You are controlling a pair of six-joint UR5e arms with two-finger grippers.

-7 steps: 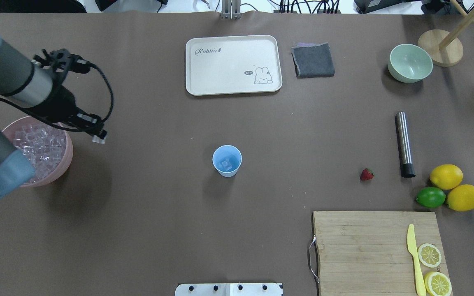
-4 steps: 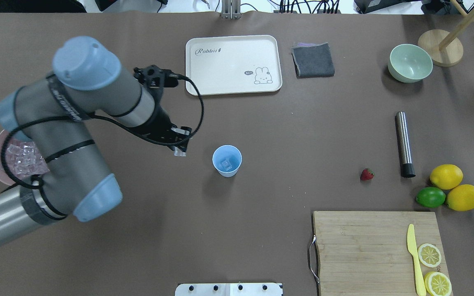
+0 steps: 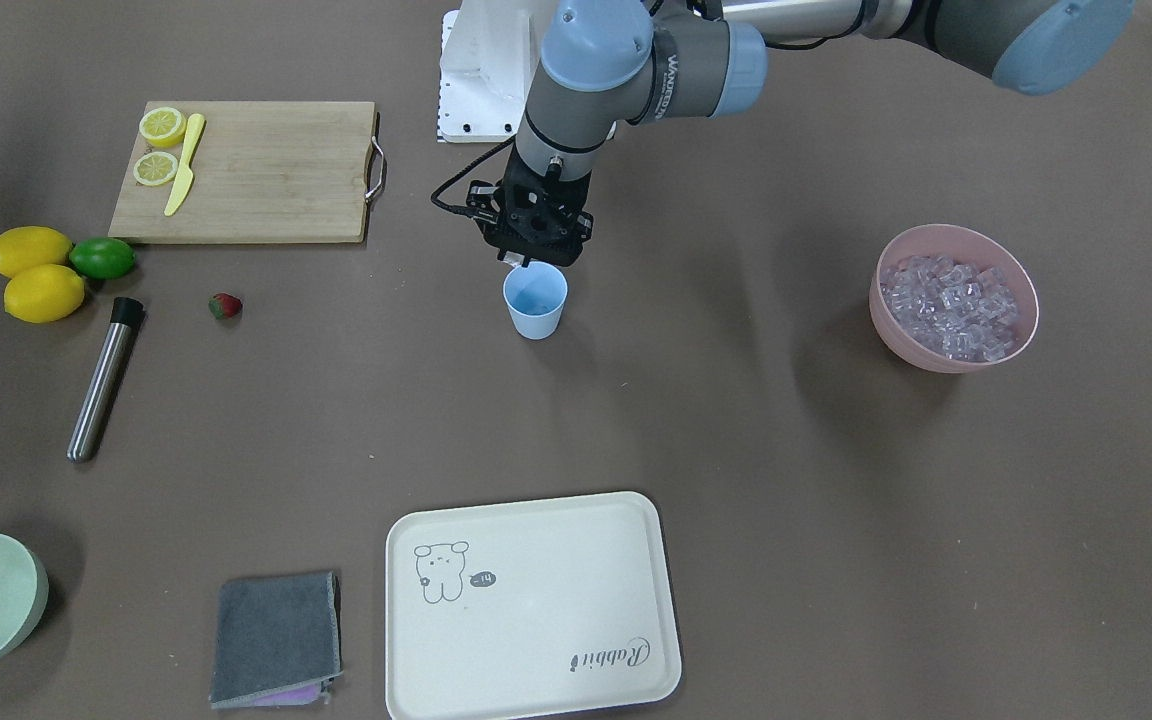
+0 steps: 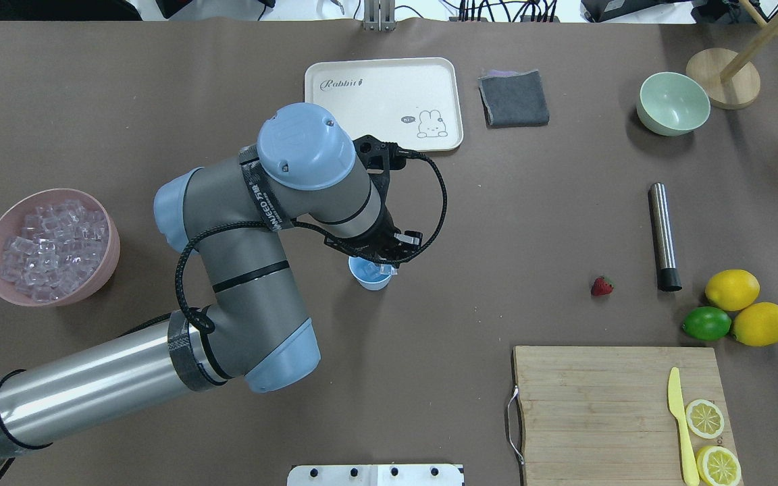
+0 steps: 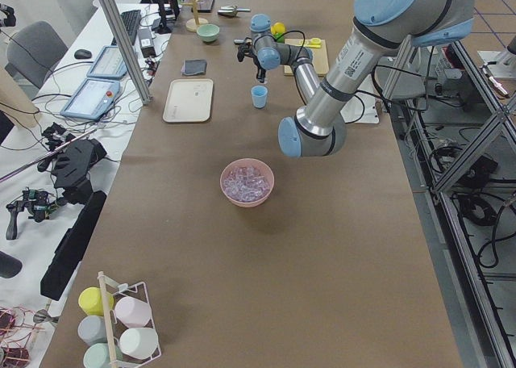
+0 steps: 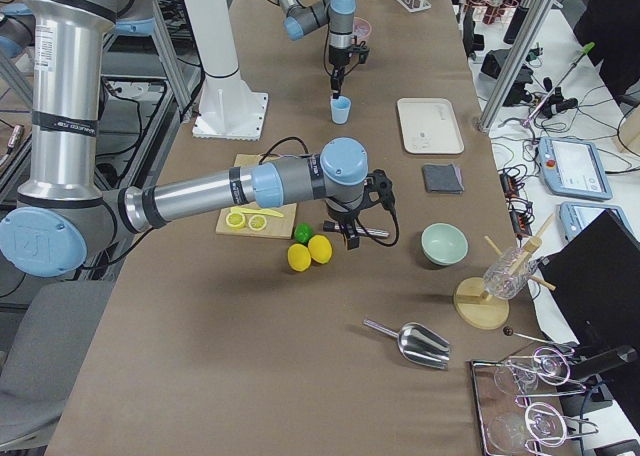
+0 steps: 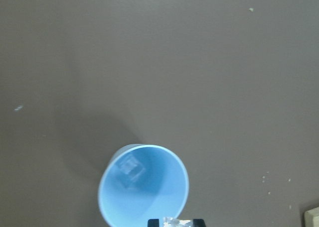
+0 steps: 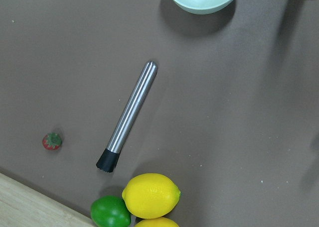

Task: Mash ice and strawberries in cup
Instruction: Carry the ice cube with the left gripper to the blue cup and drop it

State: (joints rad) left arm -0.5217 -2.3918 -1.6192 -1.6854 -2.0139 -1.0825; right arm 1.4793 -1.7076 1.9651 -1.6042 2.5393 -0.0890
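Looking down through the left wrist cam, the left gripper [image 7: 175,221] only just pokes in at the bottom edge. Its two black fingers are clamped on a clear ice cube [image 4: 387,271] right over the rim of the light-blue cup [image 7: 144,202]. That's also the only view that shows a second cube [image 7: 130,166] lying on the cup's bottom. The front cam can see only partly inside it, but it does show the cup standing upright mid-table. The strawberry [image 4: 602,286] lies on the bare table well off to the robot's right of the cup, near the black end of a steel rod [image 4: 664,236]. The pink bowl [image 3: 921,350] heaped with ice [image 3: 956,305] sits well apart on the robot's left. The right gripper [image 6: 352,236] turns up only in the right-end side cam, near the lemons [image 6: 320,248], so I can't tell if its fingers are apart or together. Farthest out, the cream tray [image 4: 375,101] reads "Rabbit", with a little bunny drawing in the corner.
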